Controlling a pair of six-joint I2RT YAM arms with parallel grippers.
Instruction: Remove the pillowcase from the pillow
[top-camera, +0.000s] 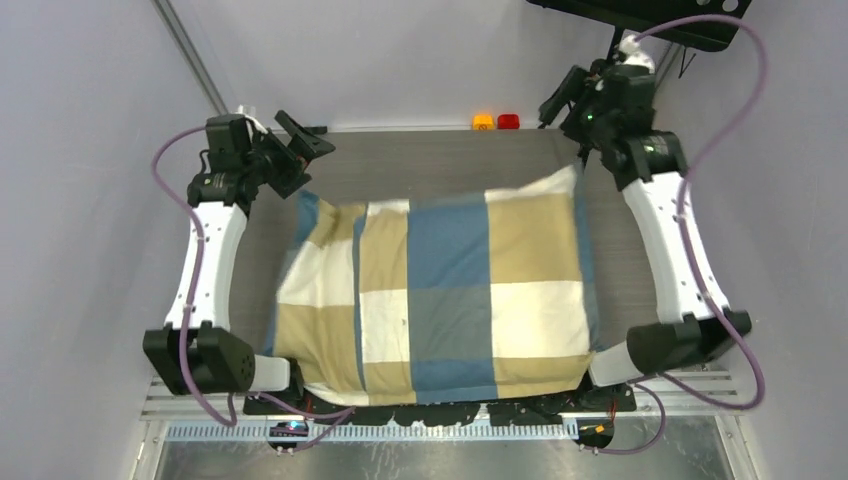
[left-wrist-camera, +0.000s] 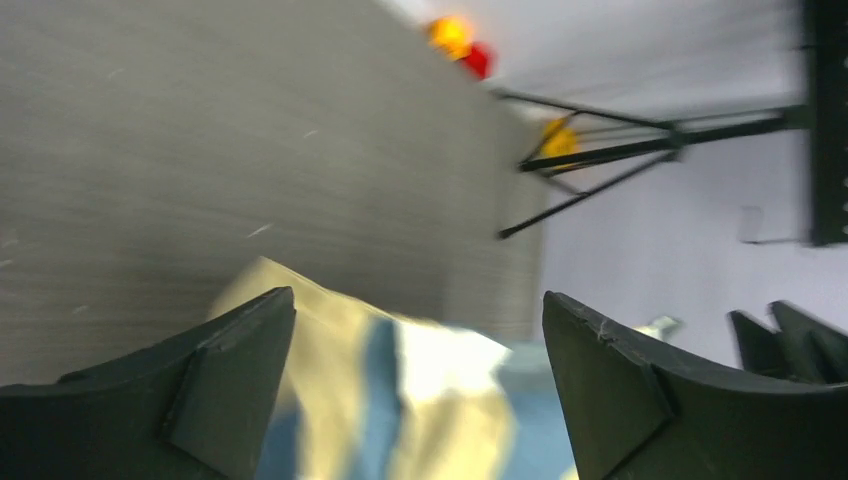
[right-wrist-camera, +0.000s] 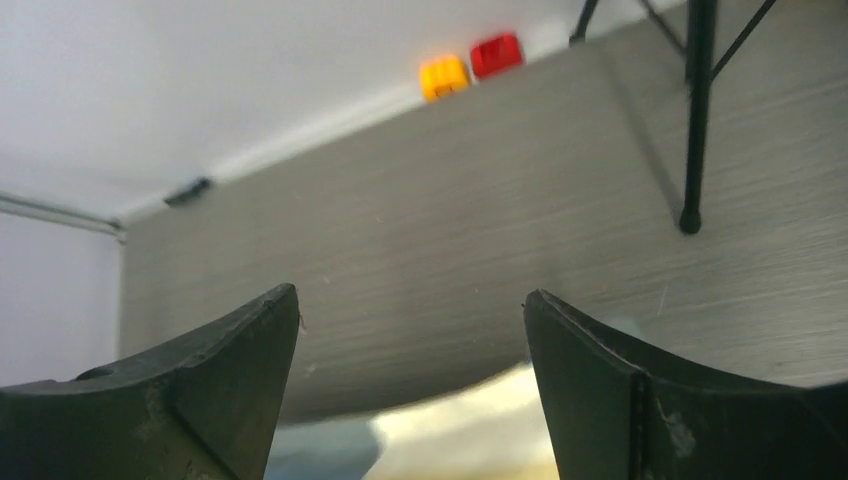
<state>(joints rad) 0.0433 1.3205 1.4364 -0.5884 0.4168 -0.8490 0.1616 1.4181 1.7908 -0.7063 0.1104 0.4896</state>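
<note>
Pillowcase, top view: pillowcase (top-camera: 440, 290) is lying spread across the middle of the tabletop (top-camera: 420, 165), its blue, tan and white blocks facing up and its near edge reaching the arm bases.
Pillow, top view: pillow is sitting inside the cover and giving it a plump shape; its own surface cannot be made out with certainty.
Left gripper, top view: left gripper (top-camera: 312, 165) is hovering at the far left corner of the pillowcase, jaws spread and holding nothing.
Right gripper, top view: right gripper (top-camera: 552, 108) is hanging above the far right corner of the cover, raised clear of the fabric.
Far edge, top view: small orange object (top-camera: 483, 122) and small red object (top-camera: 508, 121) are sitting side by side against the back wall.
Left wrist view: both dark fingers (left-wrist-camera: 230, 400) are standing wide apart; a blurred fold of checked fabric is showing beyond the gap, with none of it caught between them.
Right wrist view: the fingers (right-wrist-camera: 200, 400) are standing wide apart with bare tabletop beyond the gap; a pale, blurred edge of fabric is showing low in the frame, ungripped.
</note>
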